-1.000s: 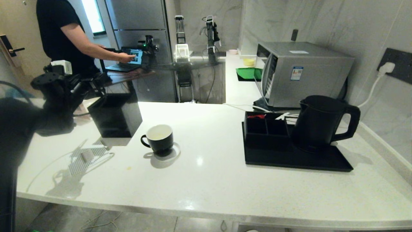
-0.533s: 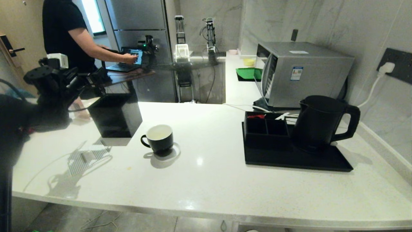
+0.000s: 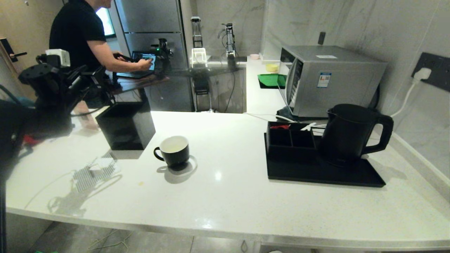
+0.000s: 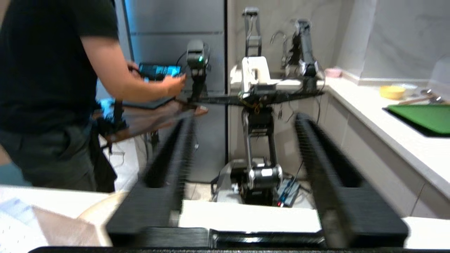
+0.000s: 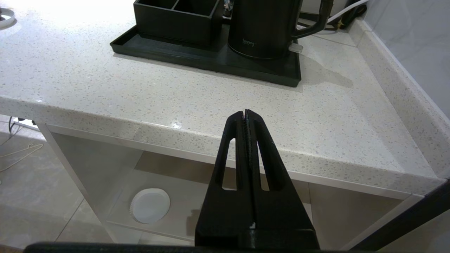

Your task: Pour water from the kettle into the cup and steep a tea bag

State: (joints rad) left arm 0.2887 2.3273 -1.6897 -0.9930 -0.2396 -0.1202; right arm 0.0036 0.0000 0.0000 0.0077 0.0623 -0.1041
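Note:
The black kettle (image 3: pixel 348 135) stands on a black tray (image 3: pixel 316 177) at the right of the white counter; the right wrist view shows the kettle (image 5: pixel 263 28) too. Mid-counter sits the cup (image 3: pixel 174 150), black outside, white inside, handle to the left. The tea bag is out of view. My left gripper (image 3: pixel 103 79) hovers at the far left, above and behind a black square box (image 3: pixel 126 126), well away from the cup. In its wrist view the left gripper (image 4: pixel 244 119) is open and empty. My right gripper (image 5: pixel 245 112) is shut and empty, low in front of the counter's front edge.
A black compartment box (image 3: pixel 290 140) shares the tray with the kettle. A microwave (image 3: pixel 330 79) stands behind it. A striped shadow of my left arm lies front left. A person (image 3: pixel 81 38) works at a laptop beyond the counter.
My left arm has risen. The person has shifted a little to the right. Kettle and cup have not moved.

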